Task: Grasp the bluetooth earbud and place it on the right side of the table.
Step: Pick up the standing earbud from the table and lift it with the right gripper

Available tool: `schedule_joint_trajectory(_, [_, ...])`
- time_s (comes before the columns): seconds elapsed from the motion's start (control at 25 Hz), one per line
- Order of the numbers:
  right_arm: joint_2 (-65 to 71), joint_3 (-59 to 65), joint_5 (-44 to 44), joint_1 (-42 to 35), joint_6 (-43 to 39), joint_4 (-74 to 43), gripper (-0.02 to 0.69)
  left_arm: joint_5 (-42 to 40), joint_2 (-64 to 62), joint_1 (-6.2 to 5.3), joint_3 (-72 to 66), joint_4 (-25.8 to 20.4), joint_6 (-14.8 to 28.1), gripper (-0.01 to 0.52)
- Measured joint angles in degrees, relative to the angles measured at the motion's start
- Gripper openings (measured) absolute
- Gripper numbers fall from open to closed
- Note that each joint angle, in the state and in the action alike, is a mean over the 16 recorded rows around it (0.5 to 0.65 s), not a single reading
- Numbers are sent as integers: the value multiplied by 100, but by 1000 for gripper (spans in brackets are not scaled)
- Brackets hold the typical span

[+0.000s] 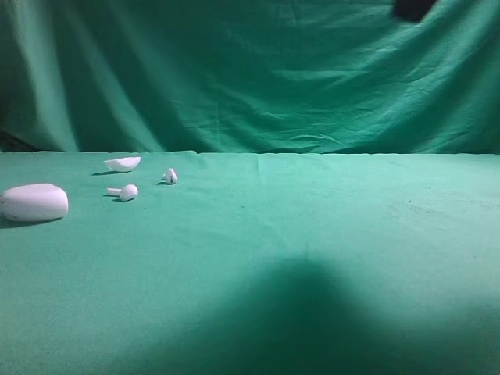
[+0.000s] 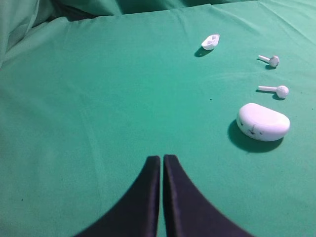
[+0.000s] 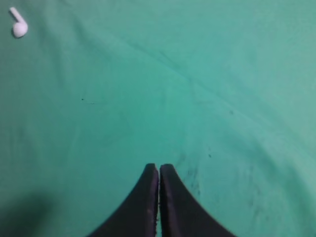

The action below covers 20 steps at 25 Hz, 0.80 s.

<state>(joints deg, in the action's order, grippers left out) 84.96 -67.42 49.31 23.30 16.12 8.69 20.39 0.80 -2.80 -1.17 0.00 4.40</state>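
Note:
The bluetooth earbud (image 1: 170, 176), tiny and white with grey marks on its head, lies on the green table (image 1: 312, 234) at the far left. The left wrist view shows the same earbud (image 2: 271, 60) far off to the upper right of my left gripper (image 2: 161, 157), which is shut and empty. My right gripper (image 3: 159, 166) is also shut with nothing in it, over bare cloth. A dark part of the right arm (image 1: 412, 8) shows at the top right edge. One white earbud (image 3: 19, 27) sits at the upper left of the right wrist view; I cannot tell which one it is.
A plain white earbud (image 1: 125, 192) lies just left of the marked one. A large white oval case (image 1: 33, 203) sits at the left edge, and a small white lid-like piece (image 1: 123, 163) lies behind. Green cloth drapes the back (image 1: 273, 78).

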Motion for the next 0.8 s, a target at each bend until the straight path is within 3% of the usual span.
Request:
schedule_joint_trajectory(0.16, [1097, -1020, 302, 454, 183, -10, 43, 0, 0, 0, 0, 0, 0, 0])
schedule_joint_trajectory(0.4, [2589, -2614, 641, 996, 320, -10, 181, 0, 0, 0, 0, 0, 0, 0])
schedule_joint_trajectory(0.64, [3916, -4255, 933, 1365, -14, -35, 337, 0, 0, 0, 0, 0, 0, 0])
schedule_joint_trajectory(0.8, [4651, -5194, 1084, 1508, -351, -87, 405, 0, 0, 0, 0, 0, 0, 0])
